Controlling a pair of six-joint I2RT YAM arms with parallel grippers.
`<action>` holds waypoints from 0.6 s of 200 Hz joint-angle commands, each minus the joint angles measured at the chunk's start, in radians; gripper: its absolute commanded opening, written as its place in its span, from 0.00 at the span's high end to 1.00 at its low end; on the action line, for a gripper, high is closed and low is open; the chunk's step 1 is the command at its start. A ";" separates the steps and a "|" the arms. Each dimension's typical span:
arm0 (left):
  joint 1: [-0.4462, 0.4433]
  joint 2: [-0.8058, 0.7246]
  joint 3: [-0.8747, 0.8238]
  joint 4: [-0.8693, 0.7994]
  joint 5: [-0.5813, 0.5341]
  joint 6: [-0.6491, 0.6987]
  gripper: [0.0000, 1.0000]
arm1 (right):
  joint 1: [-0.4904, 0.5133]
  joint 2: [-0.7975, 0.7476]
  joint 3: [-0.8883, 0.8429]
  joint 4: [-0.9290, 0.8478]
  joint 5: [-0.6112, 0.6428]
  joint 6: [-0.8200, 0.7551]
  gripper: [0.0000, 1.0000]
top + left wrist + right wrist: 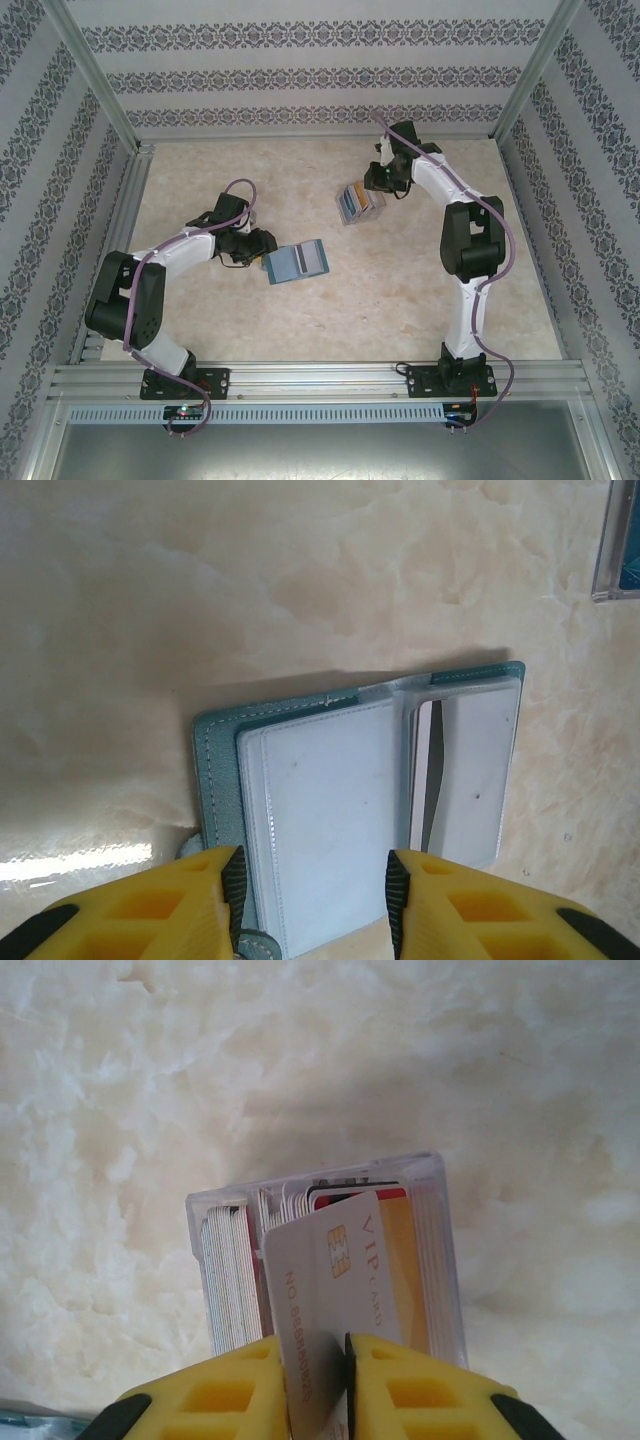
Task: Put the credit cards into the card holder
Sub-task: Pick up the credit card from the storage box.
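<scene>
At the left of the marbled table (pixel 400 290), the left gripper (pixel 258 246) is seen at the near-left edge of the card holder (pixel 297 262), which lies open left of the table's centre. From the left wrist, the card holder (pixel 340 810) is shown spread open, with its teal cover underneath and pale clear sleeves on top. The left gripper's yellow fingers (pixel 190 905) are part open above the holder's near edge, with nothing clamped between them. Further right and towards the back, a clear box (pixel 362 205) is placed on the table, well apart from the holder, and the credit cards (pixel 235 1270) are stood on edge inside it. At its right side the right gripper (pixel 380 185) is positioned. From the right wrist, one silver card (pixel 335 1270) with a chip is seen tilted up out of the box, and the right fingers (pixel 420 1390) are part open around its near end.
</scene>
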 commanded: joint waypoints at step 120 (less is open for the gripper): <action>-0.020 0.021 0.021 0.018 0.010 0.016 0.56 | -0.025 -0.158 -0.047 -0.035 0.046 -0.030 0.91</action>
